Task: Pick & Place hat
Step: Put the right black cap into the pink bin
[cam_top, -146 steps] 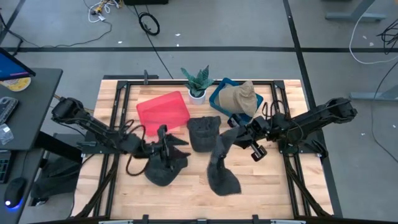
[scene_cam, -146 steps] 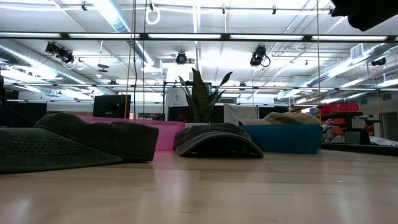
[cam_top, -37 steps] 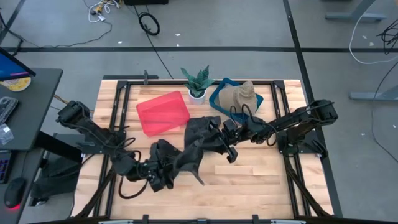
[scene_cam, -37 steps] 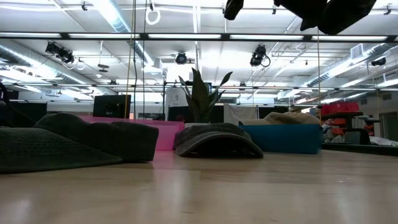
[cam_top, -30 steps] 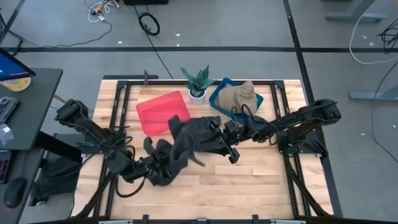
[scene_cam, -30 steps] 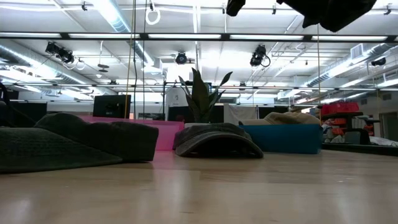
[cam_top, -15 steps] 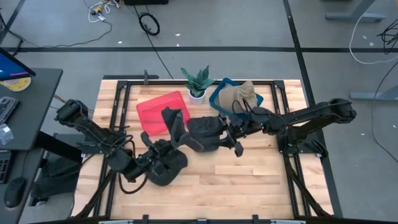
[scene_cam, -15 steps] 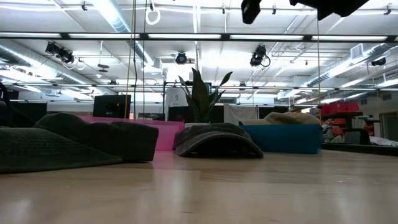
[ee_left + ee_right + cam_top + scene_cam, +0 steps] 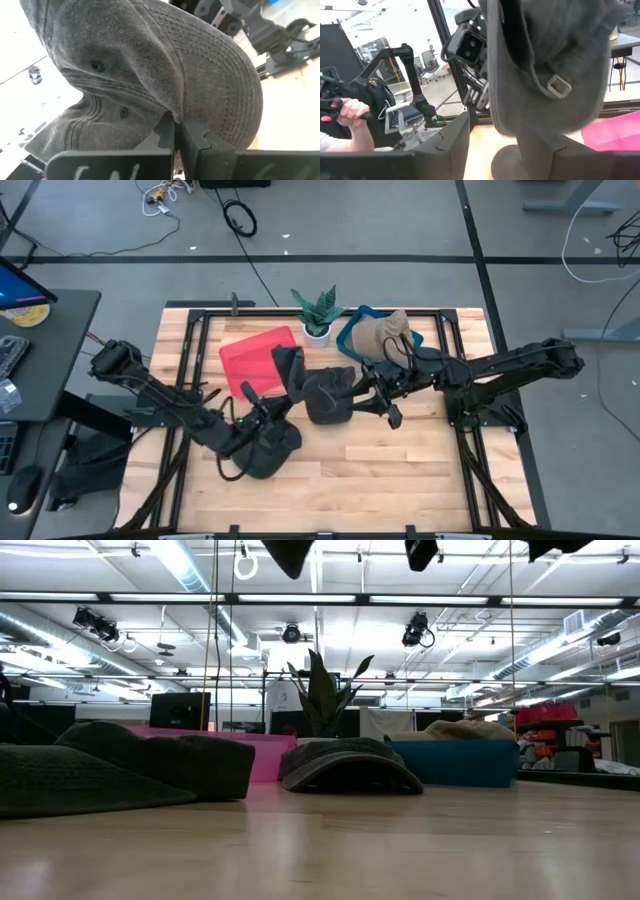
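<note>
My left gripper (image 9: 264,409) is shut on a dark grey hat (image 9: 289,372), which rises beside the right edge of the red bin (image 9: 252,359). In the low view the hat's tip (image 9: 288,552) shows high above the table. My right gripper (image 9: 368,398) stands open to the hat's right; its wrist view shows the hat (image 9: 545,60) with its strap buckle ahead of the spread fingers. A second dark hat (image 9: 328,396) lies crown up at the table's middle. A third one (image 9: 266,448) lies under my left arm. My left gripper pinches a fold of the hat's cloth (image 9: 172,114) between its two fingers, where the crown meets the stitched brim (image 9: 235,85). The fingers slant toward the table's far right. The hat is lifted clear of the table and reaches out beyond the fingertips.
A blue bin (image 9: 350,330) with tan hats (image 9: 383,335) stands at the back right, a potted plant (image 9: 318,311) between it and the red bin. Bare wood lies along the near side (image 9: 400,470). A person's hand (image 9: 340,112) shows beyond the table.
The hat, stretched between both grippers a second ago, is now carried by my left gripper alone. That gripper has moved toward the far edge, and the hat has swung up beside the red bin. My right gripper has moved lower.
</note>
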